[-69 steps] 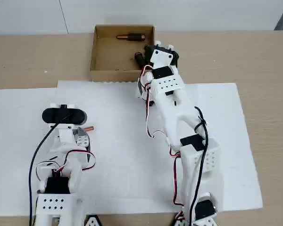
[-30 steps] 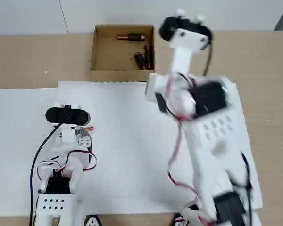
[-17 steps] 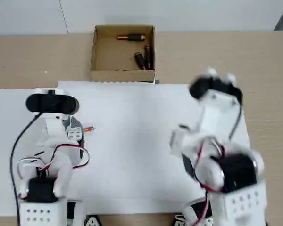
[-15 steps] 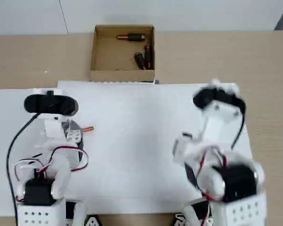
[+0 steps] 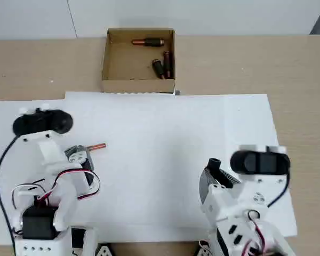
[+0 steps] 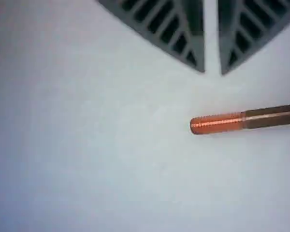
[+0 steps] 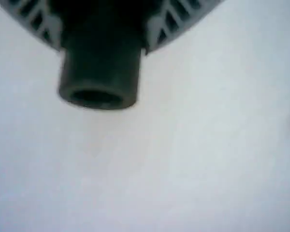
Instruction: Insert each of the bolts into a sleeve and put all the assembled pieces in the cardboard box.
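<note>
A copper bolt (image 5: 97, 145) lies on the white paper (image 5: 160, 176) at the left. In the left wrist view the bolt (image 6: 241, 121) rests flat, its threaded tip just beyond my left gripper (image 6: 211, 71). The fingers of my left gripper (image 5: 77, 154) are shut, with only a thin slit between them and nothing held. At the front right my right gripper (image 5: 213, 169) is shut on a black sleeve (image 5: 215, 162). The sleeve (image 7: 99, 72) sticks out of the right gripper (image 7: 104, 29) with its hollow end facing the paper. The cardboard box (image 5: 104, 58) stands at the back.
Three assembled pieces lie in the box: one (image 5: 148, 41) along the far wall and two (image 5: 162, 65) side by side near the right wall. Bare wooden table (image 5: 288, 64) surrounds the paper. The paper's middle is open between the two arms.
My right arm has drawn back from the box to the front right of the paper. My left arm has shifted left, away from the bolt, which has stayed on the paper.
</note>
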Robot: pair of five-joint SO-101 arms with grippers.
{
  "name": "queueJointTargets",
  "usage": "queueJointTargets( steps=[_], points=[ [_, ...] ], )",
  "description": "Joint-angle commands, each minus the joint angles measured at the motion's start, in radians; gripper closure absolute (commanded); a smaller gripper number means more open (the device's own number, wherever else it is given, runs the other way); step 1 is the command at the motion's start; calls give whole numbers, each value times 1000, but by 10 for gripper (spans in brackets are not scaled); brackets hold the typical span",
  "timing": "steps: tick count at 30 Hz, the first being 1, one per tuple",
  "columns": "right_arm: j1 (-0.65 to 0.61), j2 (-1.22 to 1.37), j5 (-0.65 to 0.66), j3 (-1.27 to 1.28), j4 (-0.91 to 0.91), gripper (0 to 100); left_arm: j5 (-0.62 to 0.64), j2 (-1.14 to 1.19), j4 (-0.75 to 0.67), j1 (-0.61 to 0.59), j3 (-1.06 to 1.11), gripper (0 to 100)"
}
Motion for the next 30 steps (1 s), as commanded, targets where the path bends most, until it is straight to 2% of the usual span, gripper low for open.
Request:
queueJointTargets(
  steps=[1,5,10,21,30],
  points=[
    [13,-18,12,0,-25,996,133,0,2,-5,-4,993],
    [13,-18,11,3,-25,996,288,0,2,-5,-4,993],
    [13,-18,9,12,-27,996,382,2,6,-5,-2,993],
    [134,-27,9,117,-45,996,411,14,49,-5,22,993],
    [137,-27,9,123,-45,996,505,359,91,-3,-117,992]
  ],
)
